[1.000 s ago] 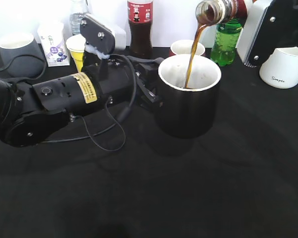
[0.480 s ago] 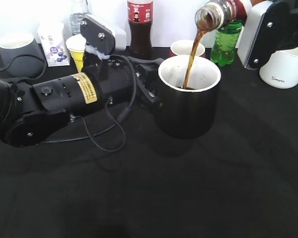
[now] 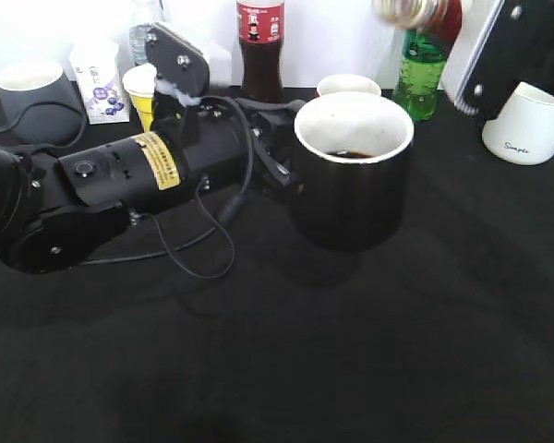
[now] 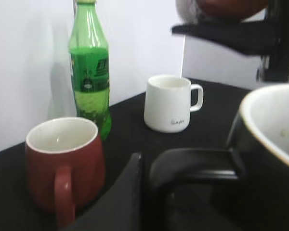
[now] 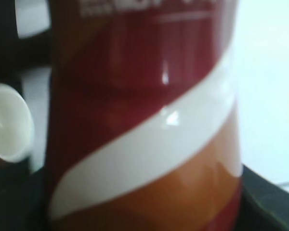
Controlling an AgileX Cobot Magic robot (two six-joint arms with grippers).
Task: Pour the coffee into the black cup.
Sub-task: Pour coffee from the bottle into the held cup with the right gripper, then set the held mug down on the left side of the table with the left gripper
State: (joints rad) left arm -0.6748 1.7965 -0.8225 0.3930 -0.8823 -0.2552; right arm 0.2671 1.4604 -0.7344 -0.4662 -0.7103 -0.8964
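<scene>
Your exterior view is bright at the table's far edge — the white wall blows out — while the black tabletop (image 3: pixel 369 351) swallows shadows. The coffee bottle (image 3: pixel 423 13) smears with motion blur. On your right wrist view the label (image 5: pixel 144 120) fills the frame, soft, with small glints.

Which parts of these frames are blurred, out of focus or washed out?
Exterior view: the coffee bottle at the top edge is motion-smeared and the white backdrop is blown out, while the black cup is sharp. Left wrist view: the cup's handle and rim are soft up close; the green bottle is clearer. Right wrist view: the bottle's label fills the frame, defocused.
</scene>
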